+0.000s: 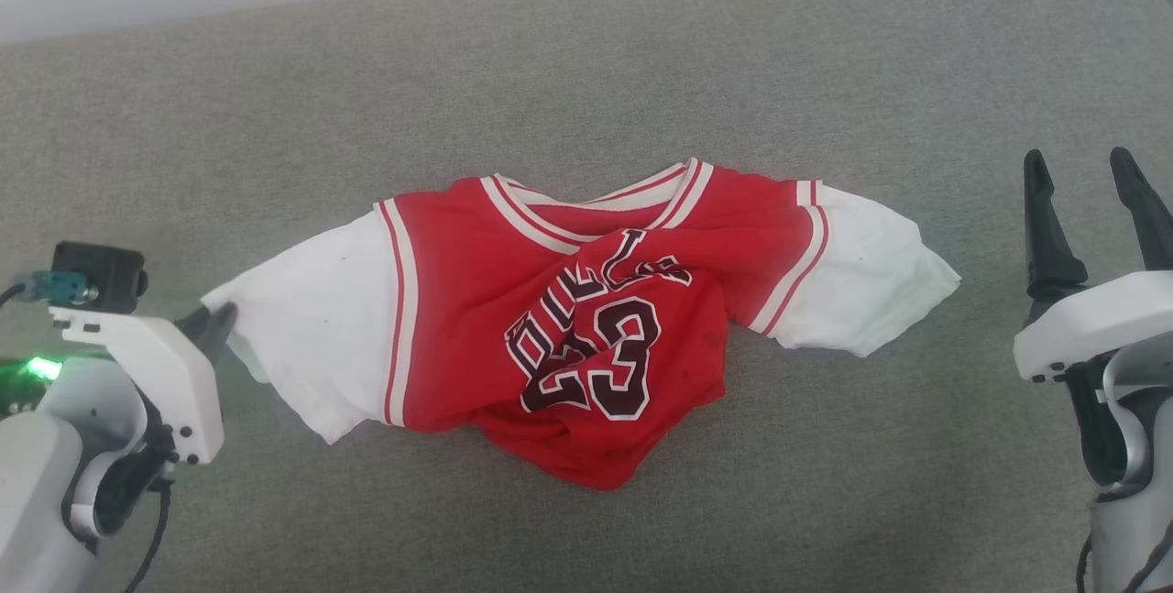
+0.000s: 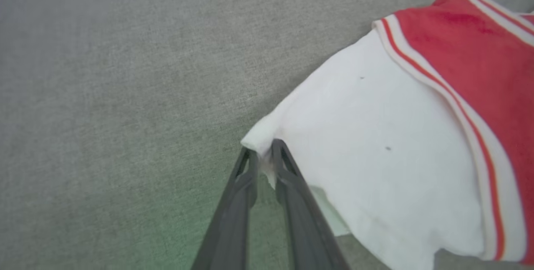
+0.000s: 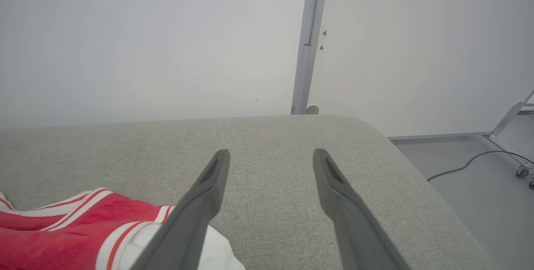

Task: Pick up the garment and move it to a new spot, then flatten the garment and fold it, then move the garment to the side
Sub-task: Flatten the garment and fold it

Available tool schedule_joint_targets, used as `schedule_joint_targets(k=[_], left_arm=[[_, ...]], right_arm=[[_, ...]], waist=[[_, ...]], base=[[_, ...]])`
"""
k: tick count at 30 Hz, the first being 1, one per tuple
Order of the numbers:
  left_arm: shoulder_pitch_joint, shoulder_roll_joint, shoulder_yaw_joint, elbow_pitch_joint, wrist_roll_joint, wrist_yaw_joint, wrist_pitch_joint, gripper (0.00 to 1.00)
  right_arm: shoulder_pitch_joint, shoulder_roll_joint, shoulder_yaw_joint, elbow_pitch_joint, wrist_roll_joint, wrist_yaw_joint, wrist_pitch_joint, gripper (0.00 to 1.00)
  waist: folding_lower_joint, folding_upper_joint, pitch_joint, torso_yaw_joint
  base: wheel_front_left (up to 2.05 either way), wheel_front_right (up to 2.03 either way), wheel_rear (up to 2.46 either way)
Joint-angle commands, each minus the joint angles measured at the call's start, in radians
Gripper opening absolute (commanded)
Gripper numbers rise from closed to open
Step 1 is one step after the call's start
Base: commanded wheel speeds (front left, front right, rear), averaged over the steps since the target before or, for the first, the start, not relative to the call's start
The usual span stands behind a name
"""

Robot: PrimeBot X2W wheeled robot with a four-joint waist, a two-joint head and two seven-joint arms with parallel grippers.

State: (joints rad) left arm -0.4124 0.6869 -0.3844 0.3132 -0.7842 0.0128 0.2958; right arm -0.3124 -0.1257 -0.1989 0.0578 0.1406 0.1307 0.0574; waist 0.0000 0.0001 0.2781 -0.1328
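1. Grey woven fabric surface (image 1: 641, 52) is spread beneath everything, and a pale wall (image 3: 125, 32) is seen beyond its far edge.
2. At the left gripper (image 2: 262, 153), the two long dark fingers are pressed together on the outer corner of a white short sleeve (image 2: 375, 145). A small fold of cloth is pinched between the tips.
3. That sleeve belongs to the garment (image 1: 568, 327), a red jersey-style T-shirt with striped trim and a black number 23. It is laid near the middle of the surface, with its collar away from the robot. The sleeves are spread to either side, while the red body is bunched and its lettering is distorted by wrinkles.
4. The right gripper (image 1: 1081, 167) is held spread and empty, just beside the other sleeve and apart from it.
5. Flattening is judged to be under way and unfinished. Whether the first relocation has been done cannot be told. Folding and the move to the side are left.
6. The left forearm is kept low, with the wrist turned inward toward the sleeve. The right arm is held with its fingers pointed away from the robot, roughly level across the surface.
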Motion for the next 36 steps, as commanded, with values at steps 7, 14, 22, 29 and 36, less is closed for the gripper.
schedule_joint_targets(k=[7,14,22,29,36], left_arm=[[-0.009,-0.019,-0.008,0.082,-0.013,-0.024,-0.012,1.00],[-0.032,-0.003,-0.020,0.069,-0.022,-0.052,0.027,1.00],[-0.075,0.023,-0.044,0.027,-0.035,-0.066,0.126,1.00],[-0.133,0.029,-0.069,0.077,-0.057,-0.070,0.246,1.00],[-0.160,0.007,-0.094,0.183,-0.081,-0.057,0.357,0.88]], right_arm=[[-0.016,-0.004,0.008,-0.004,0.002,0.000,0.002,1.00],[-0.013,-0.014,0.018,-0.019,0.009,0.000,0.008,1.00],[-0.012,-0.010,0.039,-0.047,0.018,0.000,0.009,1.00],[-0.019,-0.012,0.055,-0.053,0.029,0.000,0.023,1.00],[-0.013,-0.018,0.085,-0.047,0.052,0.000,0.082,1.00]], waist=[[0.0000,-0.0001,-0.006,0.007],[0.0000,-0.0001,-0.020,0.013],[0.0000,-0.0001,-0.017,-0.005],[0.0000,-0.0001,0.015,-0.033],[0.0000,-0.0001,0.039,-0.052]], base=[[0.00,0.00,0.00],[0.00,0.00,0.00],[0.00,0.00,0.00],[0.00,0.00,0.00],[0.00,0.00,0.00]])
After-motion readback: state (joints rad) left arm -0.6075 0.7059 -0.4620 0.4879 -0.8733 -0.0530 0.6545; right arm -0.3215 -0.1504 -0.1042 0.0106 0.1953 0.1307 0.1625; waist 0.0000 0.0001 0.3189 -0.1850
